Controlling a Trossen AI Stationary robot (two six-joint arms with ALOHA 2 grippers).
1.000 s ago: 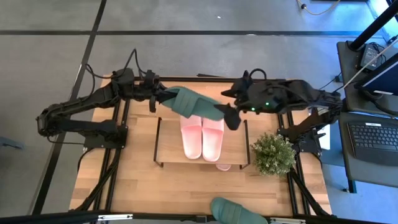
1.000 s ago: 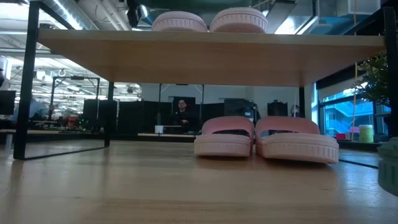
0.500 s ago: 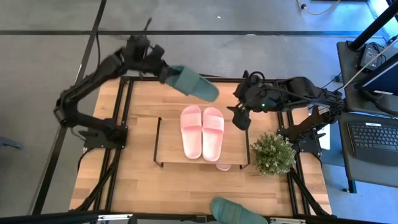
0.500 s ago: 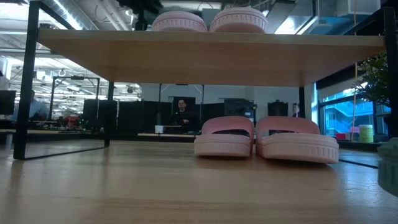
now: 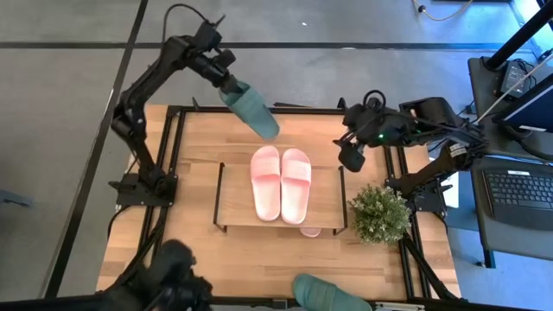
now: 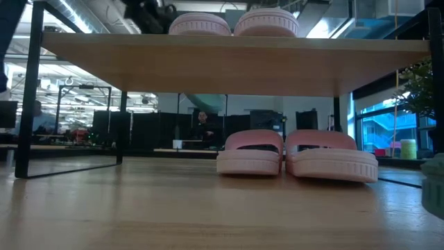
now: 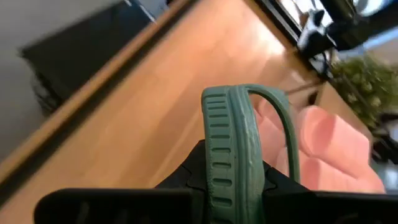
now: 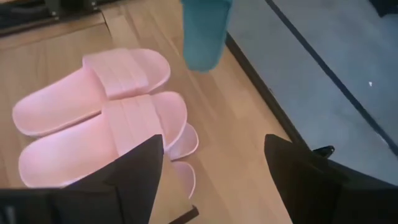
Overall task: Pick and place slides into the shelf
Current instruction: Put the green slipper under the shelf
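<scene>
I see the dark green slide (image 5: 251,111) clamped at its toe end in my left gripper (image 5: 226,85), held in the air over the table's far edge, its heel slanting down toward the shelf (image 5: 328,216). From the left wrist view the slide (image 7: 235,155) stands on edge between the jaws, which close on its sole. One pink pair (image 5: 281,183) lies side by side on the shelf's wooden top board. A second pink pair (image 6: 297,158) sits on the table (image 5: 199,250) under the board, toes toward the low camera; from above only one tip (image 5: 309,231) pokes out at the near edge. The other green slide (image 5: 328,295) lies on the table at the near edge, well apart from the shelf. My right gripper (image 5: 350,155) hangs just beyond the shelf's right end, its jaws spread wide and holding nothing. A potted plant (image 5: 380,214) stands just beside the shelf's right end.
</scene>
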